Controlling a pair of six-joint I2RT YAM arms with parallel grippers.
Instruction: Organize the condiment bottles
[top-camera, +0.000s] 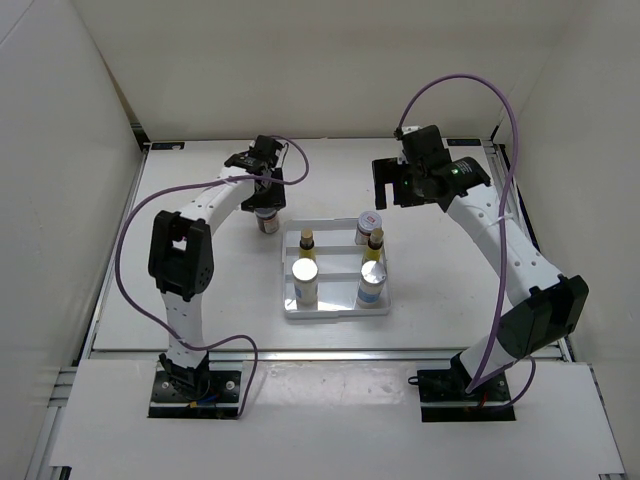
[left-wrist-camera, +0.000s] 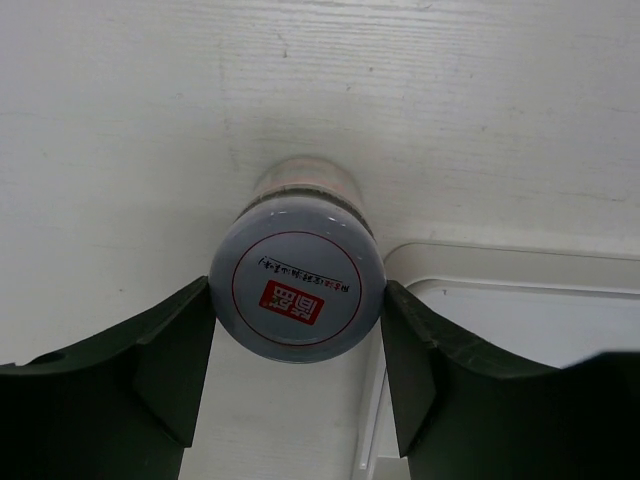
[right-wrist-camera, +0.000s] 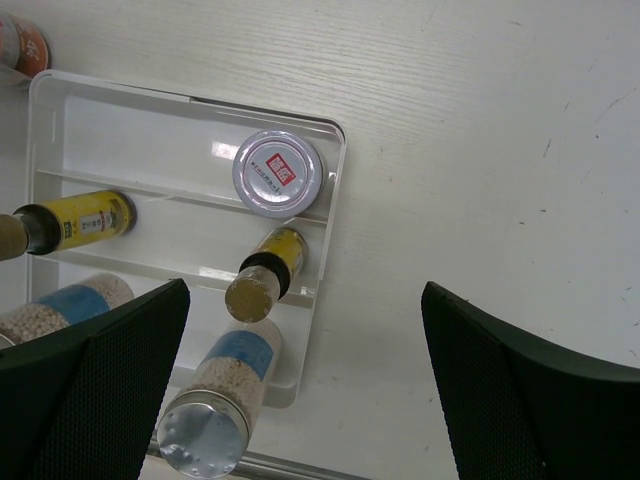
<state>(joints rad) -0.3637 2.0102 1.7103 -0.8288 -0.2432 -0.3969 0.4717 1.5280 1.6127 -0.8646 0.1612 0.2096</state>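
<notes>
Nearest, the tray (top-camera: 335, 313) holds two silver-capped bottles (top-camera: 305, 272), then two yellow bottles (top-camera: 307, 241), then one jar (top-camera: 368, 222) at far right. Beyond its far-left corner, the left pincer (top-camera: 266, 200) grips a second jar (left-wrist-camera: 298, 290) standing on the table (top-camera: 450, 310). Right pincer (right-wrist-camera: 303, 330): released, empty.

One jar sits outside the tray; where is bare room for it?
The tray's far compartment is bare left of its red-marked jar. The table right of the tray is bare too. Crowded: the middle and near rows, and outside the far-left corner, where the left gripper clasps the loose jar.
</notes>
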